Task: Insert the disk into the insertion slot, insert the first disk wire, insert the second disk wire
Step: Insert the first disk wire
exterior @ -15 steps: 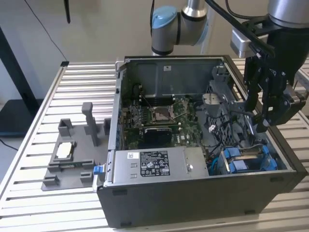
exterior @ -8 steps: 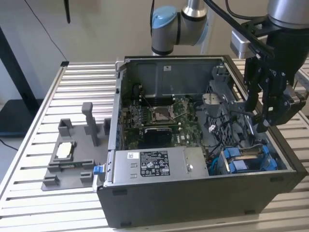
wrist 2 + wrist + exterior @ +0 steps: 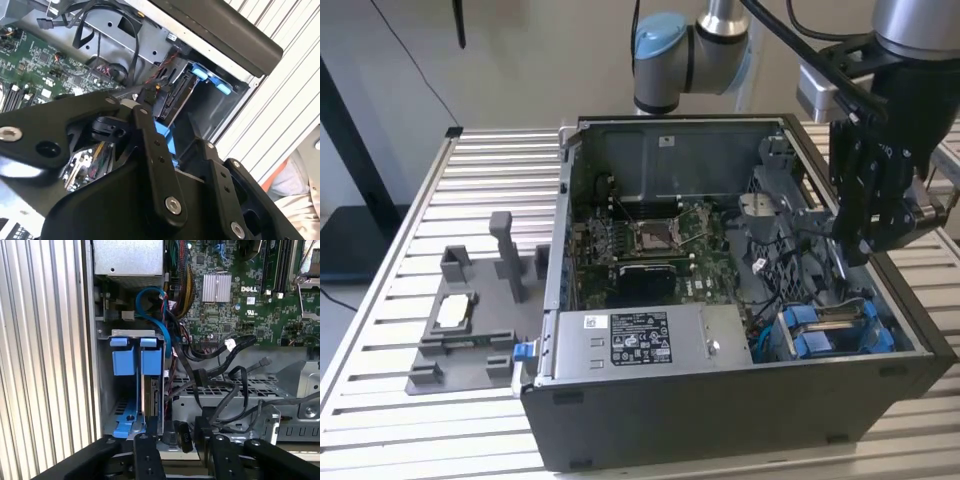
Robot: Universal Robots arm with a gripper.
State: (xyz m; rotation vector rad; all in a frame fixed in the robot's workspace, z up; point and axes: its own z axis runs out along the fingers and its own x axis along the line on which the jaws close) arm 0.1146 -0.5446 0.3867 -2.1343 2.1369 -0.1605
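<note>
The disk point(image 3: 151, 405) stands edge-on inside the insertion slot point(image 3: 131, 334), a grey cage with blue tabs at the near right corner of the open case point(image 3: 720, 420). In the second wrist view the disk point(image 3: 176, 97) sits beneath the blue tabs point(image 3: 212, 79). My black gripper point(image 3: 855, 255) hangs above the case's right side, over the slot point(image 3: 830, 330), with its fingers point(image 3: 145, 455) apart. A black wire connector point(image 3: 179, 436) lies between them, not clamped. Another connector with red and black wires point(image 3: 150, 93) lies close to the disk's end. Loose black wires point(image 3: 220, 372) trail beside the cage.
A silver power supply box point(image 3: 640, 340) fills the case's front left, with the green motherboard point(image 3: 650, 240) behind it. A blue cable point(image 3: 150, 295) loops above the cage. A grey fixture point(image 3: 460, 320) holding a small part lies on the slatted table point(image 3: 380, 400) at the exterior view's left.
</note>
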